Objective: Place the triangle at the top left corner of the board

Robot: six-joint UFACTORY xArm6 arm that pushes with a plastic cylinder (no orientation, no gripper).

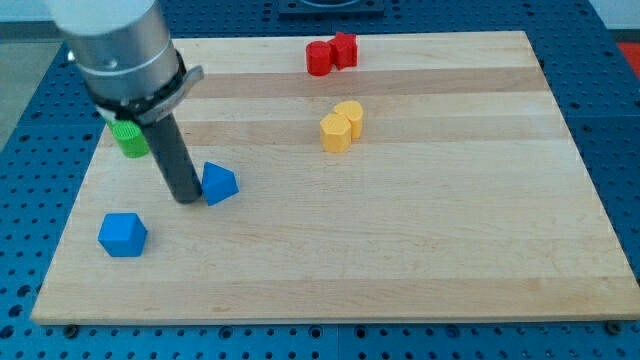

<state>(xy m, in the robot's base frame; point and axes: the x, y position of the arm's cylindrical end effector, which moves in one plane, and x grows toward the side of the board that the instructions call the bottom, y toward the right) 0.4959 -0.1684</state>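
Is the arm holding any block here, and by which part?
Nothing is held; the arm has only a rod. My tip stands against the blue triangle's side toward the view's left, placed for pushing.

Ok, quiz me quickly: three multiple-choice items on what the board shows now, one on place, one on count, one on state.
1. My tip sits where relative to the blue triangle?
A. at its left side
B. at its right side
C. far off by the red blocks

2. How many blue blocks lie on the board?
A. one
B. two
C. three

3. The two yellow blocks are:
A. far apart
B. stacked
C. side by side, touching

Answers: 1 A, the rod ends just left of the triangle. 2 B, the triangle and the blue block nearer the view's bottom left. 3 C, no gap shows between them.
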